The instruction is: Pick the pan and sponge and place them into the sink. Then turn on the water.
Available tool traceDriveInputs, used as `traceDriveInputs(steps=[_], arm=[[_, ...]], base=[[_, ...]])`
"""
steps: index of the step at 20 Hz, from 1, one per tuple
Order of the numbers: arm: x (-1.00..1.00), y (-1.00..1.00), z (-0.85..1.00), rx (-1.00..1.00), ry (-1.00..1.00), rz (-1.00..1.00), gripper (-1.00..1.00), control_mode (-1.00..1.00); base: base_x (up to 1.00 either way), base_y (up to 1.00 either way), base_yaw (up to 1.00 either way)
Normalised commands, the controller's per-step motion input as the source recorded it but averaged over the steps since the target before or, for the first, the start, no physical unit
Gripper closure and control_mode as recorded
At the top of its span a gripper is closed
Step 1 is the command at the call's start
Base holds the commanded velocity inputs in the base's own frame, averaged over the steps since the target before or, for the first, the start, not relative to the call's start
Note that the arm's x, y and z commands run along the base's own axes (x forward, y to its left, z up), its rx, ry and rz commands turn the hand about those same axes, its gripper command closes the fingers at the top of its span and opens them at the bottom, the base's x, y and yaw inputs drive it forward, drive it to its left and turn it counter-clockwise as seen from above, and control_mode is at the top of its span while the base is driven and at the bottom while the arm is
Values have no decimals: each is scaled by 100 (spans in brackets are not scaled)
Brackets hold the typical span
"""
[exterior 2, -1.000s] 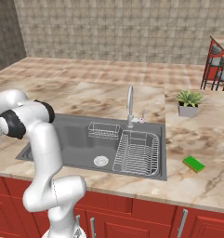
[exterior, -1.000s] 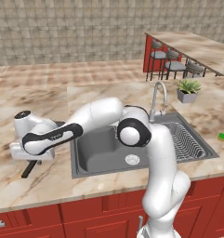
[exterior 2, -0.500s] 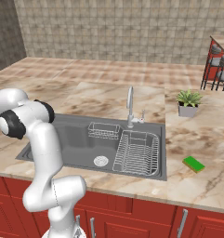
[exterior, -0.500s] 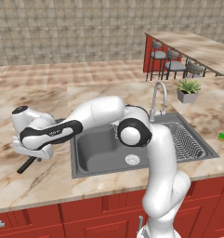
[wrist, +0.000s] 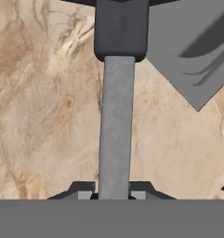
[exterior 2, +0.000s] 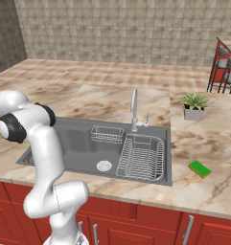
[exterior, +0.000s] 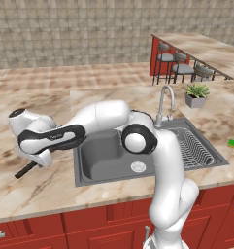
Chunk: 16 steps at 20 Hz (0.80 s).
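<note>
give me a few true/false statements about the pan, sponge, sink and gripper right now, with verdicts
1. The gripper is shut on the pan handle. True.
2. The sponge lies in the sink. False: it lies on the counter to the right of the sink.
3. Water runs from the faucet. False: no stream is visible.
4. The pan is already in the basin. False: its handle is over the counter left of the sink.
5. A potted plant stands on the counter behind the sponge. True.

One pan (wrist: pixel 116 116), one sponge (exterior 2: pixel 200 168), one sink (exterior 2: pixel 76 139), one faucet (exterior 2: pixel 134 108), one potted plant (exterior 2: pixel 194 105), one wire basket (exterior 2: pixel 107 134), one draining rack (exterior 2: pixel 142 157), three stools (exterior: pixel 180 69).
</note>
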Motion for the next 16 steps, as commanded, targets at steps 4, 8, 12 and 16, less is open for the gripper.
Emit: traceDriveInputs(steps=[4,8,12,16], arm=[[0,-5,3,-10,-3,-18,100,-100],[0,-5,1,-10,-4,-18,100,-100],[5,0,2,-6,-10,-16,100,-100],[8,-8,10,-4,-5,-15,100,-100]], base=[[0,0,0],[0,0,0],[0,0,0],[0,0,0]])
